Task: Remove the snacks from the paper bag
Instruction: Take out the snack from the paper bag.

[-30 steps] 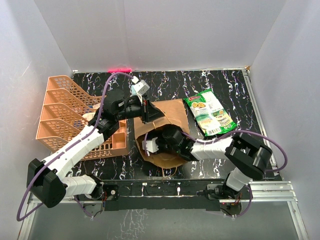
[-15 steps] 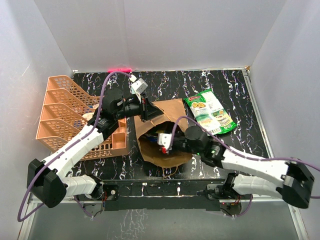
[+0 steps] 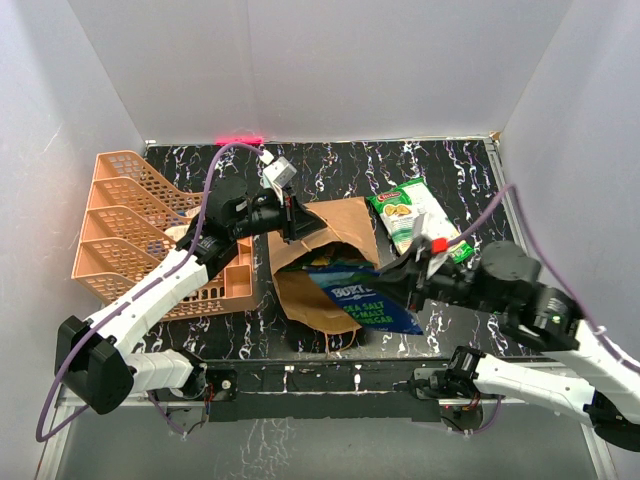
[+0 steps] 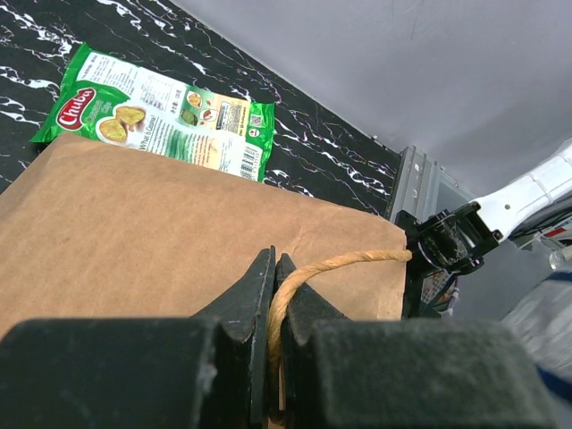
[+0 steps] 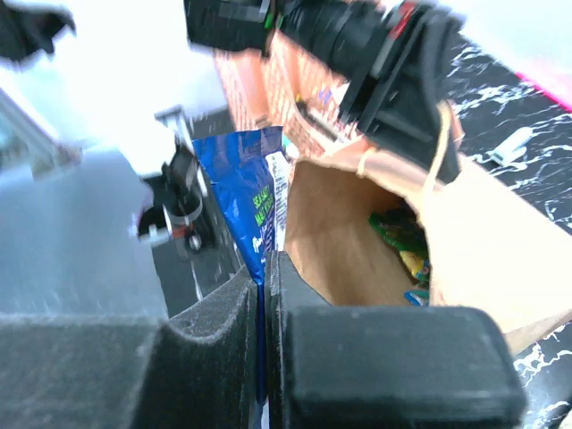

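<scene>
The brown paper bag [image 3: 335,235] lies on its side mid-table, mouth toward the arms. My left gripper [image 3: 293,218] is shut on its twisted handle [image 4: 295,281] and holds the top edge up. My right gripper [image 3: 405,283] is shut on a dark blue snack packet [image 3: 365,297] and holds it outside the bag mouth; the packet also shows in the right wrist view [image 5: 246,192]. More green packets [image 5: 402,237] lie inside the bag. A green packet [image 3: 418,222] lies flat on the table to the right, and also shows in the left wrist view [image 4: 161,112].
An orange lattice organizer [image 3: 140,225] stands at the left, beside the left arm. The black marbled table [image 3: 340,165] runs to grey walls at the back and sides. A metal rail [image 3: 540,375] lines the near edge.
My right gripper has drawn back out of the bag to the right, pulling the dark blue packet out with it. The left gripper has kept its hold on the handle.
</scene>
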Controlling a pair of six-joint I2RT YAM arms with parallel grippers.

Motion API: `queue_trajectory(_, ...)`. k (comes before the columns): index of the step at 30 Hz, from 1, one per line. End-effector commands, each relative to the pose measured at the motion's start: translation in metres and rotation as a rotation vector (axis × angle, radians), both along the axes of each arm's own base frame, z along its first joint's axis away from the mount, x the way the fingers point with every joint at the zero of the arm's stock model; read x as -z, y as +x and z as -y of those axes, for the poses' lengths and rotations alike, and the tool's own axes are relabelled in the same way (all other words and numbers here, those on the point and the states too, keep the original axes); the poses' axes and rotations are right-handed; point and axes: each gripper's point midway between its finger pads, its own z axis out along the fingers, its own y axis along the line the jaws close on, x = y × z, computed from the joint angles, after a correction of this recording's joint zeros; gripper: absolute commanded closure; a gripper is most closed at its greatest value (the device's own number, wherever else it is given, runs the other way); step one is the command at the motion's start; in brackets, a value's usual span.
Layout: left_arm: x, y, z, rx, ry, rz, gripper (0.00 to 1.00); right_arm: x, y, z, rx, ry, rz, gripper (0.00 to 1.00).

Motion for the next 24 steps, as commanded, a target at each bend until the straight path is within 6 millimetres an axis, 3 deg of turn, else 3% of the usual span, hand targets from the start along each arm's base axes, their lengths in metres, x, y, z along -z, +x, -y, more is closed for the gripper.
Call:
queue_trajectory(1,-0.008,0.008,-0.002,-0.017,-0.003,0.033,1.0,-0.057,0.022,0.029,0.267,0.156,-0.166,0.93)
queue_trajectory(4,-0.007,0.008,-0.002,-0.017,-0.001,0.031,1.0,-0.087,0.056,0.05,0.483,0.211,-0.113,0.93)
queue_trajectory(7,-0.006,0.008,-0.002,-0.019,0.001,0.032,1.0,-0.102,0.098,0.078,0.77,0.208,-0.035,0.93)
queue_trajectory(11,-0.007,0.009,-0.003,-0.024,0.006,0.037,1.0,-0.1,0.145,0.121,1.211,0.108,0.095,0.93)
queue_trajectory(15,-0.01,0.008,-0.004,-0.027,0.002,0.048,1.0,-0.087,0.178,0.138,1.47,-0.107,0.27,0.93)
queue_trajectory(19,-0.012,0.007,-0.004,-0.025,-0.001,0.049,1.0,-0.044,0.236,0.155,1.566,-0.289,0.273,0.93)
queue_trajectory(24,-0.015,0.004,-0.004,-0.016,-0.012,0.052,1.0,0.054,0.289,0.198,1.621,-0.582,0.162,0.93)
